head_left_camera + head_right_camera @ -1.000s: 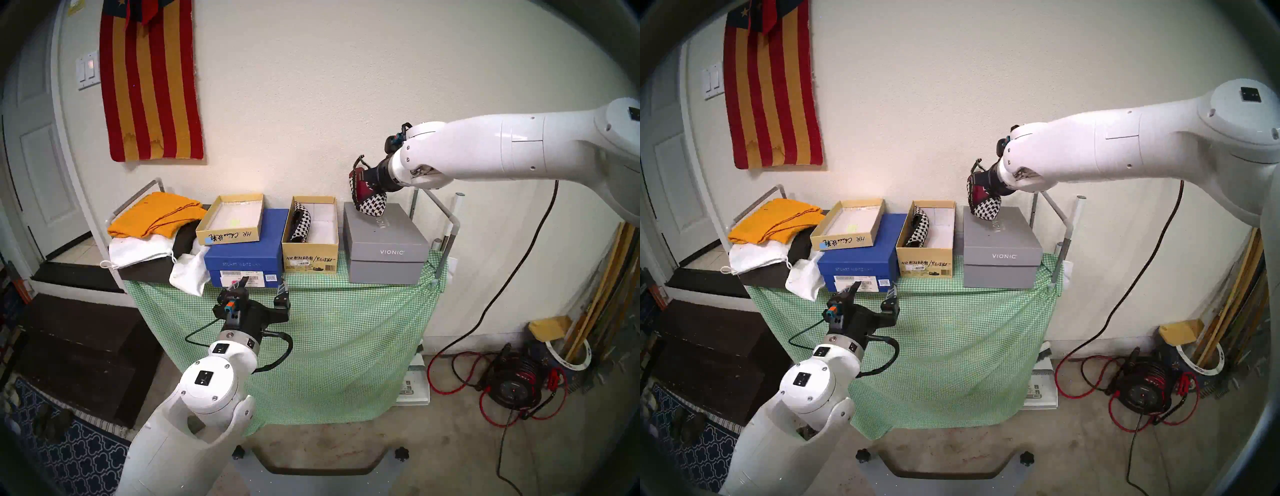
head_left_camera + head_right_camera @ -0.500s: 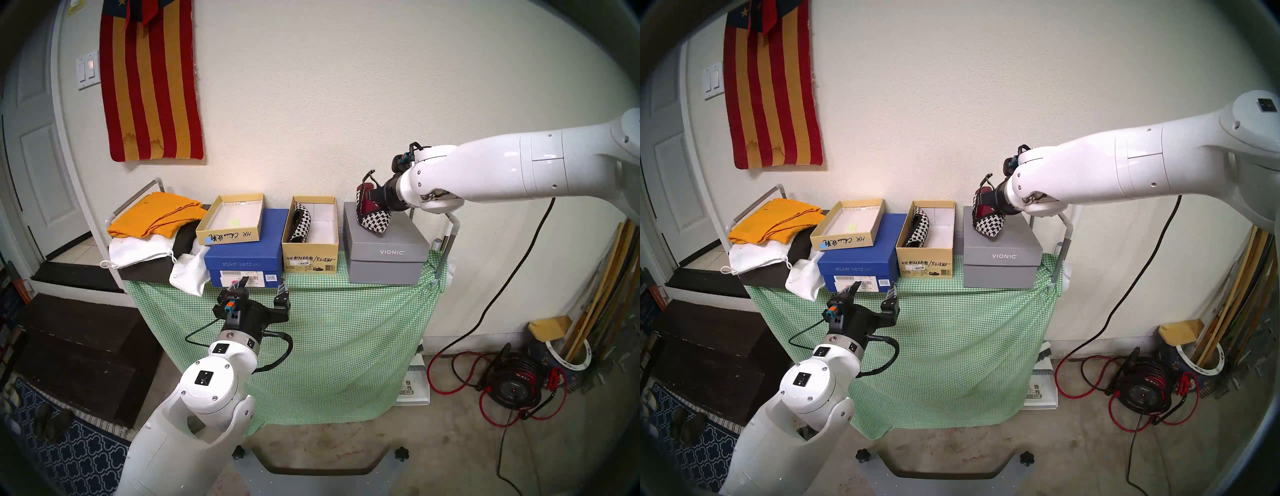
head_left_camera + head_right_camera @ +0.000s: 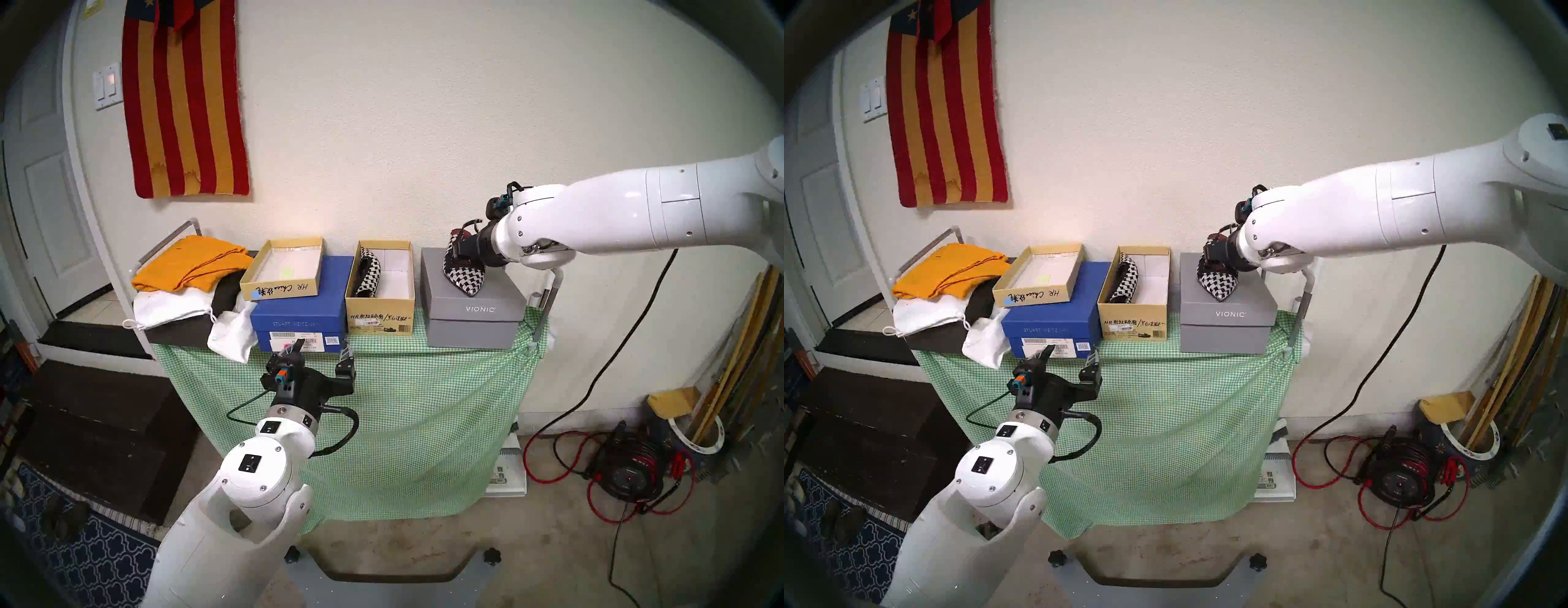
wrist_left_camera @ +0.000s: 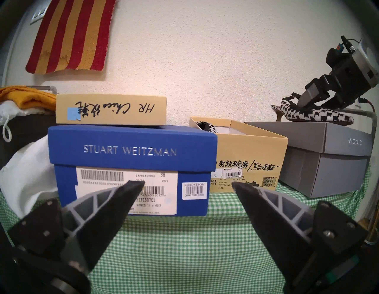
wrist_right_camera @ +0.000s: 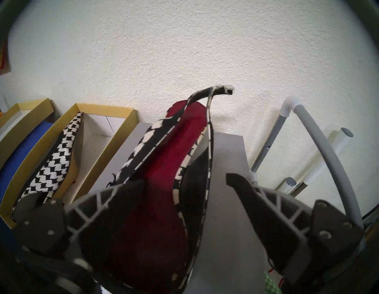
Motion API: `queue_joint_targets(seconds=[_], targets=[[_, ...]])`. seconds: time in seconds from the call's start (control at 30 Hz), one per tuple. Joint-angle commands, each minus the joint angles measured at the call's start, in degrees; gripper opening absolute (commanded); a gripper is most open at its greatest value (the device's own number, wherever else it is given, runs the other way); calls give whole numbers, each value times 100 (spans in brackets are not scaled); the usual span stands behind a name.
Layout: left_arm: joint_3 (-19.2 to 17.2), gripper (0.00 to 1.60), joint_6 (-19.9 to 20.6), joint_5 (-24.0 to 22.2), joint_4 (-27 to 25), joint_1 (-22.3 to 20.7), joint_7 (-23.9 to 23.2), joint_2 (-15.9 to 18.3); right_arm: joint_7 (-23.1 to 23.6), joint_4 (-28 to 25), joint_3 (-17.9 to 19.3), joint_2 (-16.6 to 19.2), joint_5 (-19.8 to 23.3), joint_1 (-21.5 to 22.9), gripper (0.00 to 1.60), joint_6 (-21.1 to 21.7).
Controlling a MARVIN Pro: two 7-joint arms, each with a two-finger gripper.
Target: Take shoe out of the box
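Observation:
A black-and-white houndstooth shoe with a red insole rests flat on its sole on top of the grey VIONIC box, toe towards me. My right gripper hovers over its heel end, open, fingers straddling only its right side wall. The box, tan with handwriting, stands open left of it. A matching shoe leans on its left wall inside. My left gripper is open and empty at the table's front edge.
A blue Stuart Weitzman box carries a shallow tan lid. Orange cloth and white bags lie at the left. Grey rail posts stand right of the grey box. Green checked cloth drapes the table.
My right arm came down and set the shoe, earlier held tilted toe-down, flat on the grey box; its jaws have opened. The left arm has not moved.

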Motion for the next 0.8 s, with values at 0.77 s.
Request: queue_joint_targets(seconds=[0.77], targets=[[-3,160,1,3,0,1,-1,5,-490,-99,399,1002,102,379,160,-1569]])
